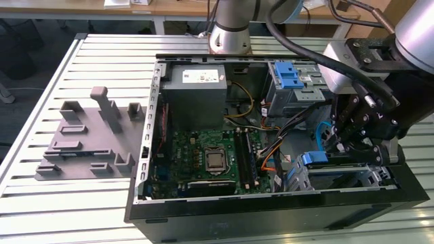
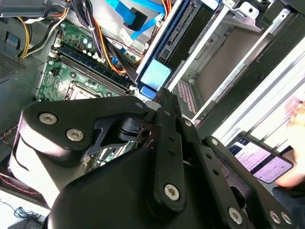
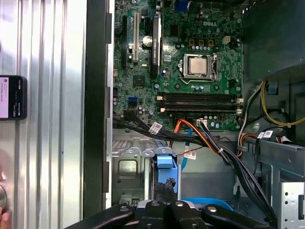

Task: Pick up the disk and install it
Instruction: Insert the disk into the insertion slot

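status | disk (image 3: 164, 160) already in the drive cage (image 3: 127, 167) slot, maybe not fully seated | my hand (image 3: 166, 190) at its blue end, fingers closed

Exterior view: high and back, looking down on the whole open computer case (image 1: 271, 211). Both wrist views: close in, facing the motherboard (image 3: 171, 47) (at 6 o'clock in the exterior view), shared by all three.

My arm (image 1: 229, 25) arcs over to the exterior view's right; wrist (image 1: 369, 66) pitched down, gripper (image 1: 342, 148) hanging low, pointing downward.
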